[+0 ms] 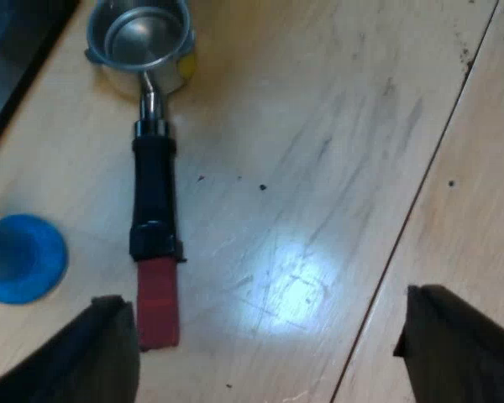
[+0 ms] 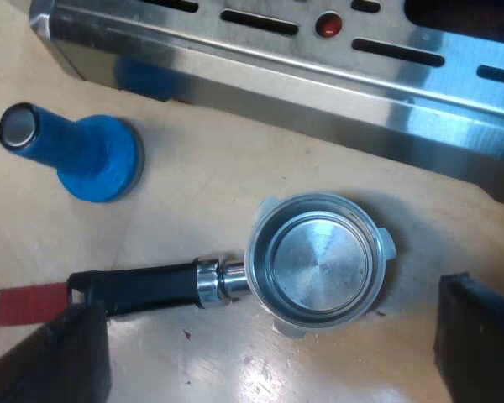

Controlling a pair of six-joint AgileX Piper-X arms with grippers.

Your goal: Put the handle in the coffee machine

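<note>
Lying loose, holder [image 2: 317,264] sits near the machine [image 2: 319,84] in right wrist view.

The holder [image 2: 319,264] lies flat on a wooden table [image 1: 336,151]. Its basket sits near the machine [image 2: 319,92], with a strip of bare wood between them. A blue tamper [image 2: 92,159] stands upright near the handle, apart from it. The handle's other side faces a broad stretch of bare table. The left gripper [image 1: 265,323] is spread wide by the red end. The right gripper [image 2: 265,311] is spread wide above the holder.
</note>
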